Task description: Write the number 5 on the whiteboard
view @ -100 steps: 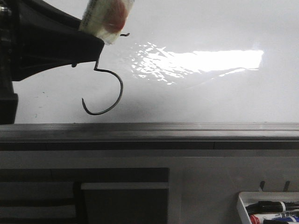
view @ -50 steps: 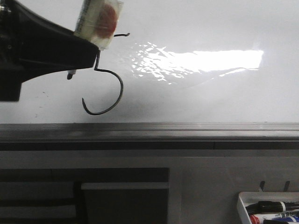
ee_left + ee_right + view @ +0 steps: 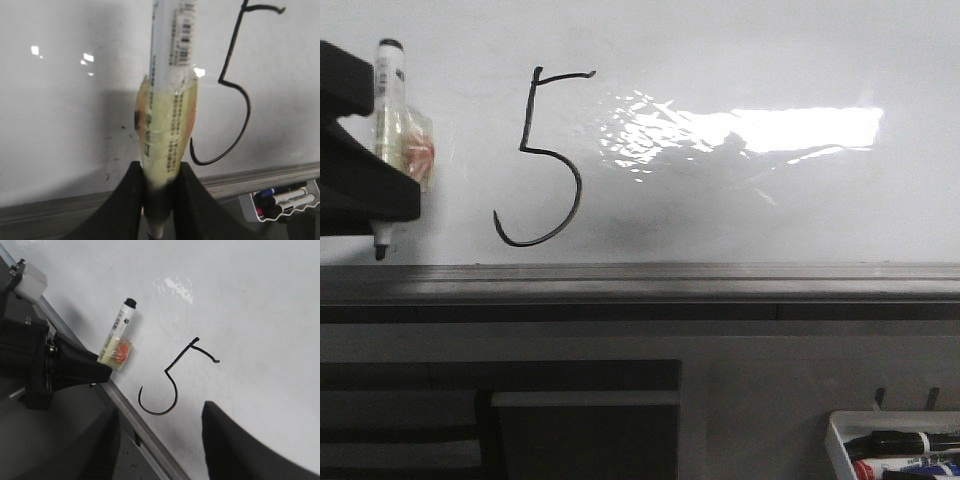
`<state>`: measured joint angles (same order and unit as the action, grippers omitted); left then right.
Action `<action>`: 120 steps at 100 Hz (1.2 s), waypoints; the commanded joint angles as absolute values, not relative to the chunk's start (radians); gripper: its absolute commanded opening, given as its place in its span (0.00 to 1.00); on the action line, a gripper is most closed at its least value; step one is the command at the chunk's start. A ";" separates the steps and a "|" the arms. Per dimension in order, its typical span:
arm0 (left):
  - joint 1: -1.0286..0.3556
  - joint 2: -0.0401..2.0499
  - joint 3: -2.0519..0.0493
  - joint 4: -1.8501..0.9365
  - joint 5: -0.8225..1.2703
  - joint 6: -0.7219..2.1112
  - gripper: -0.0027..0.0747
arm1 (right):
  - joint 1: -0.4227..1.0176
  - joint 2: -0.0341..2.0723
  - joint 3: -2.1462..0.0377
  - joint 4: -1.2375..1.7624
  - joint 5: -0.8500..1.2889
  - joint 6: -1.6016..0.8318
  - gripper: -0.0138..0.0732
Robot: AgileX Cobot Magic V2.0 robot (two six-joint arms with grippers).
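Ink of the number 5 (image 3: 542,158) sits on the whiteboard (image 3: 770,200) above its grey ledge, while our left gripper (image 3: 159,200) has its jaws clamped on a marker (image 3: 388,110) beside it and our right gripper (image 3: 160,440) holds its jaws apart.

A small white tray (image 3: 840,440) is seen at the lower right — markers (image 3: 900,442) are laid inside it.

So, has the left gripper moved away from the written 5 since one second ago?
Yes. The left gripper moved left, off the 5, now beside it.
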<state>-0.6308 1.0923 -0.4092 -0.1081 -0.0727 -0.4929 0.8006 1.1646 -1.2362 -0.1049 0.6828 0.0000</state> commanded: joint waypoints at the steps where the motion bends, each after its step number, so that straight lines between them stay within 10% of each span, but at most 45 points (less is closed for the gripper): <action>1: -0.628 1.118 -0.447 -0.122 -0.137 -0.503 0.01 | 0.795 1.132 -1.264 -0.121 0.629 0.000 0.53; 54: -0.568 1.208 -0.509 -0.030 -0.148 -0.503 0.02 | 0.795 1.132 -1.264 -0.121 0.679 0.000 0.53; 81: -0.563 1.208 -0.509 -0.036 -0.165 -0.503 0.48 | 0.795 1.132 -1.264 -0.121 0.679 0.000 0.53; 110: -0.563 1.134 -0.509 -0.033 -0.111 -0.503 0.49 | 0.795 1.127 -1.264 -0.121 0.695 0.000 0.52; 120: -0.563 1.033 -0.509 -0.012 -0.030 -0.503 0.49 | 0.795 1.096 -1.237 -0.125 0.682 0.000 0.37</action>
